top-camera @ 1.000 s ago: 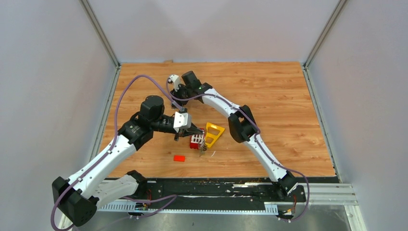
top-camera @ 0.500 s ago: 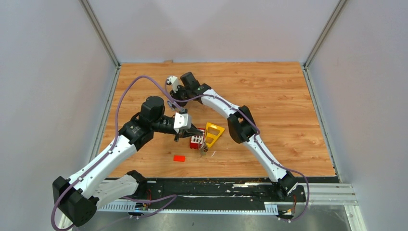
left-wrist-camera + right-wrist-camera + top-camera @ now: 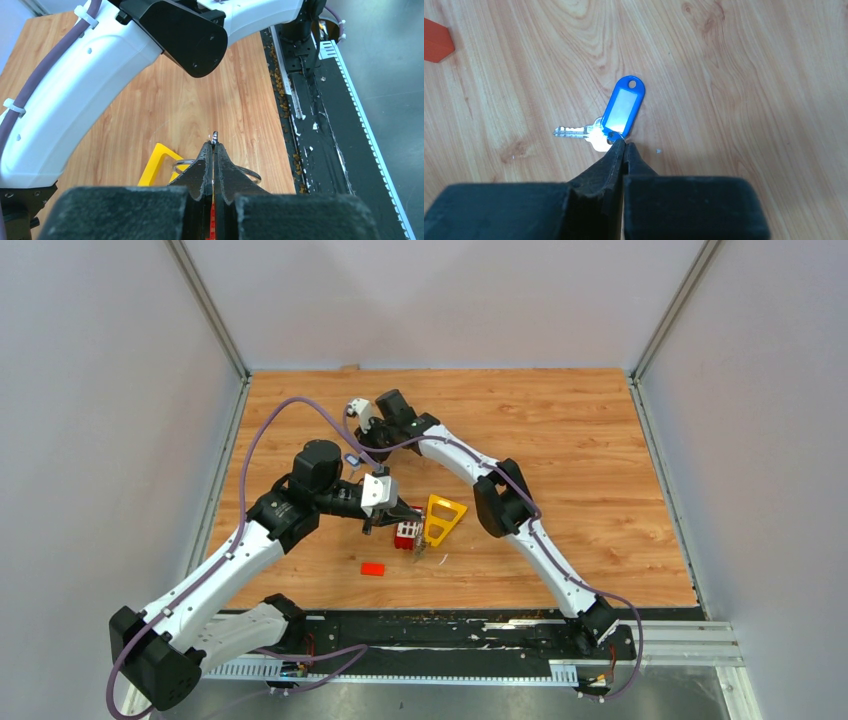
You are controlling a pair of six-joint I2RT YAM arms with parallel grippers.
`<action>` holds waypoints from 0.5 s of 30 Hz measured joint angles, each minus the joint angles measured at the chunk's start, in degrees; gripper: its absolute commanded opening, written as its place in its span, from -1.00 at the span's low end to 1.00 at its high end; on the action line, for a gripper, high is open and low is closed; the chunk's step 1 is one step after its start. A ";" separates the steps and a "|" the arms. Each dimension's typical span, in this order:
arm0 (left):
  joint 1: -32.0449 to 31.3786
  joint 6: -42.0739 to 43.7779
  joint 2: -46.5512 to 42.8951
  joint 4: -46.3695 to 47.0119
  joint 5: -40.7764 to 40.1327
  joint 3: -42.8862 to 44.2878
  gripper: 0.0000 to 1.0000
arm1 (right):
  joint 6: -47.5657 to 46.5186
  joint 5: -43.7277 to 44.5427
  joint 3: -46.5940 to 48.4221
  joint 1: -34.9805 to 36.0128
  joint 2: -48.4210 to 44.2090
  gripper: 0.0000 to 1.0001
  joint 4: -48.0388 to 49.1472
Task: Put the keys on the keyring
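In the left wrist view my left gripper (image 3: 214, 145) is shut on the keyring (image 3: 250, 173), a thin silver wire ring that sticks out on both sides of the fingers and just past the tips. In the top view this gripper (image 3: 405, 512) hovers beside the yellow frame. My right gripper (image 3: 624, 146) is shut on the small wire loop of a silver key (image 3: 585, 134) with a blue tag (image 3: 624, 110), low over the wooden table. From above, that gripper (image 3: 358, 442) is behind the left wrist, with the key (image 3: 352, 458) just below it.
A yellow triangular frame (image 3: 443, 518) and a red block (image 3: 406, 534) sit right under the left gripper. A small red block (image 3: 373, 568) lies nearer the front edge. An orange-red piece (image 3: 434, 42) shows at the right wrist view's top left. The right forearm (image 3: 100, 85) reaches in behind the left gripper.
My right gripper has closed and shifted slightly left; the blue-tagged key now shows just below it. The left arm has stayed still with the ring.
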 measured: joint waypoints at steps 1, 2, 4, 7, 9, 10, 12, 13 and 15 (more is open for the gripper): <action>0.00 0.00 0.00 0.00 0.00 0.00 -1.00 | -0.13 0.00 -0.46 -0.09 -0.33 -1.00 -0.04; 0.00 0.00 0.00 0.00 0.00 0.00 -1.00 | -0.24 0.00 -1.09 -0.17 -0.81 -1.00 -0.26; 0.00 0.00 0.00 0.00 0.00 -0.02 -1.00 | -0.55 0.00 -2.45 -0.44 -1.95 -1.00 -1.03; 0.00 0.00 0.00 0.00 0.02 -0.02 -1.00 | -1.16 0.00 -5.79 -1.11 -4.39 -1.00 -2.27; 0.00 0.00 0.00 0.02 0.04 -0.04 -1.00 | -1.73 0.02 -8.33 -1.73 -6.36 -1.00 -3.10; 0.00 0.00 0.00 0.07 0.04 -0.15 -1.00 | -2.05 0.02 -9.99 -2.12 -7.58 -1.00 -3.30; 0.00 0.00 0.00 0.11 0.07 -0.50 -1.00 | -2.75 0.04 -13.16 -2.86 -10.08 -1.00 -3.41; 0.00 0.00 0.00 0.15 0.09 -0.79 -1.00 | -3.21 0.02 -15.19 -3.30 -11.63 -1.00 -3.50; 0.00 0.02 0.00 0.15 0.07 -1.27 -1.00 | -4.20 0.02 -19.50 -4.26 -15.15 -1.00 -3.74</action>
